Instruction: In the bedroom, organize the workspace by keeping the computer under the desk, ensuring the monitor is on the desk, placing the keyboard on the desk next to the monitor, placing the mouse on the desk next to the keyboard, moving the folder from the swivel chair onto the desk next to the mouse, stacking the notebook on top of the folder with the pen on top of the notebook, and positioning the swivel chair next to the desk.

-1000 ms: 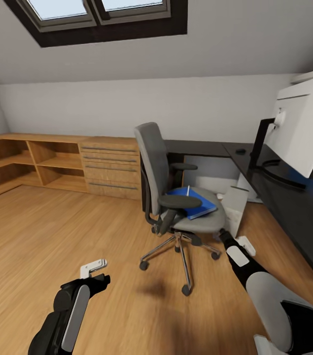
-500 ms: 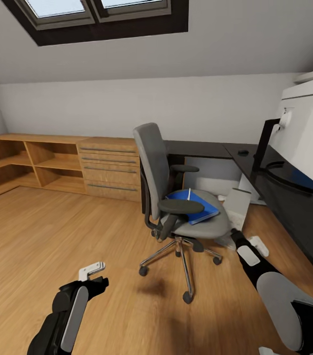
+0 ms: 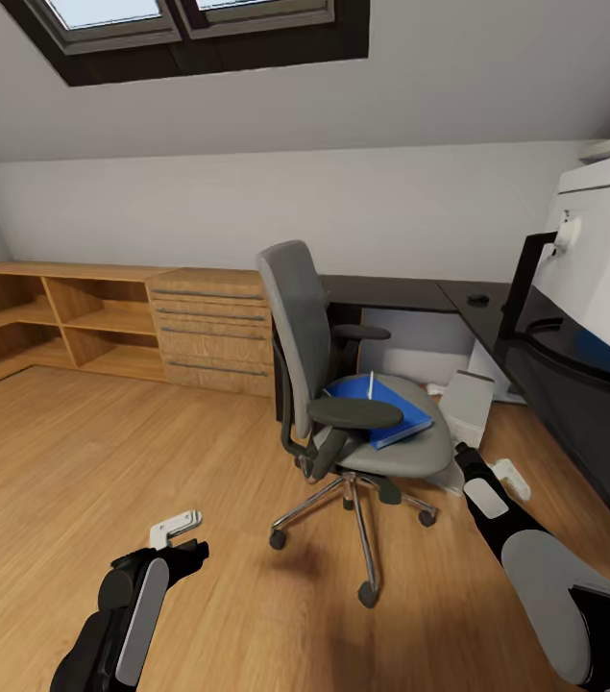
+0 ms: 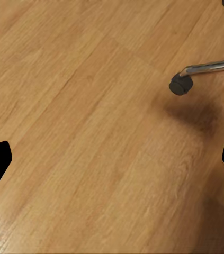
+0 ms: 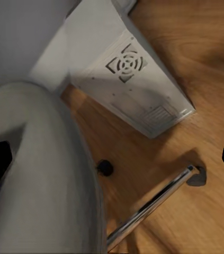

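The light wood floor (image 3: 103,452) carries the swivel chair (image 3: 343,384) on its casters and the grey computer (image 3: 470,404) tower beside the black desk (image 3: 573,404), which bears the monitor (image 3: 602,259).

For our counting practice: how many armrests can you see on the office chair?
2. The near armrest sits above the chair seat, in front of the blue folder. The far armrest is toward the desk. None looks hidden.
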Controlling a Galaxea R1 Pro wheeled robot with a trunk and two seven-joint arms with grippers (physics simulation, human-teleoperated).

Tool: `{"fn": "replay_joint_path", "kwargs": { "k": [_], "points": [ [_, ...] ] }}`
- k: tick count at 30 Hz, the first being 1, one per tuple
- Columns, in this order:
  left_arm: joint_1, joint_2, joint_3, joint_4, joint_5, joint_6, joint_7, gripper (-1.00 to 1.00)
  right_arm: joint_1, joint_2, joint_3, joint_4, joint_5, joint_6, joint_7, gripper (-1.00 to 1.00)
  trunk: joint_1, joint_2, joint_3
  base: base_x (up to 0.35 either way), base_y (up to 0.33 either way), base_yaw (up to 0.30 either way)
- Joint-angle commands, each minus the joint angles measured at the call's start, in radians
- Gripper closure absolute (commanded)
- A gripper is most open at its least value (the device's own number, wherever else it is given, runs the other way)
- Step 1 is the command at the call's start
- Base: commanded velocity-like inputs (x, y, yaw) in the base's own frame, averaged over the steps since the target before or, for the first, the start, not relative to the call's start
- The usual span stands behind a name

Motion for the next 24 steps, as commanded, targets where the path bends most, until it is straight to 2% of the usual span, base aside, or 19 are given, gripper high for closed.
{"fn": "replay_joint_path", "kwargs": {
  "k": [1,4,14,24],
  "points": [
    [-0.001,-0.001,0.001,-0.001,0.01,0.003,0.008,-1.0,0.0,0.0,0.003,0.0,-0.011,-0.008,-0.001,-1.0,0.0,0.0,-0.001,0.25,0.0,0.0],
    [-0.001,0.0,0.003,-0.001,0.009,0.003,0.008,-1.0,0.0,0.0,0.004,-0.002,-0.011,-0.033,0.003,-1.0,0.0,0.0,-0.001,0.127,0.0,0.0],
    [-0.001,-0.002,0.003,-0.001,0.009,0.001,0.006,-1.0,0.0,-0.009,0.004,-0.001,-0.011,-0.041,0.003,-1.0,0.0,0.0,-0.001,0.043,0.0,0.0],
    [-0.001,-0.001,0.002,-0.001,0.009,0.001,0.006,-1.0,0.0,-0.015,0.004,-0.001,-0.011,-0.042,0.004,-1.0,0.0,0.0,-0.001,0.256,0.0,0.0]
  ]
}}
